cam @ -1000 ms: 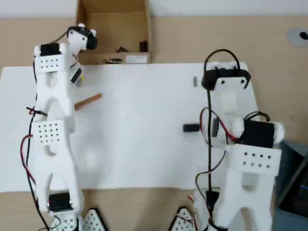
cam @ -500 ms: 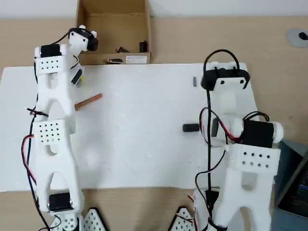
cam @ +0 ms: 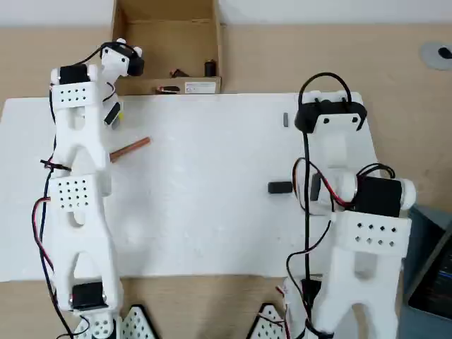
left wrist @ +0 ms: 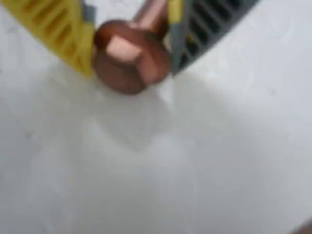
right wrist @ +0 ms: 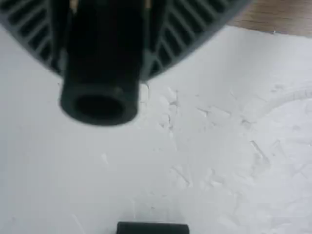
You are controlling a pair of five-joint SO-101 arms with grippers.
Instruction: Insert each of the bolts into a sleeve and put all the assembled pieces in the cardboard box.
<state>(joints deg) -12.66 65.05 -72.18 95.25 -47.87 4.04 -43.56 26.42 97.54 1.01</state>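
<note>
My left gripper (left wrist: 131,27) is shut on a copper bolt (left wrist: 129,61), whose hex head sticks out between the yellow and grey fingers just above the white mat. In the high view this arm's gripper (cam: 113,115) sits at the mat's far left corner, beside the cardboard box (cam: 162,42). A second copper bolt (cam: 129,149) lies loose on the mat close by. My right gripper (right wrist: 105,29) is shut on a black sleeve (right wrist: 100,90), its open bore facing the camera. Another black sleeve (cam: 280,187) (right wrist: 152,227) lies on the mat next to the right arm.
The white mat (cam: 205,212) covers most of the wooden table. Small dark pieces (cam: 210,68) lie at the box's near wall. A small grey part (cam: 286,119) sits by the right arm's wrist. A dark bin (cam: 431,261) stands at the right edge.
The left arm's wrist has shifted very slightly near the box. The right arm, the loose bolt and the loose sleeve have kept still.
</note>
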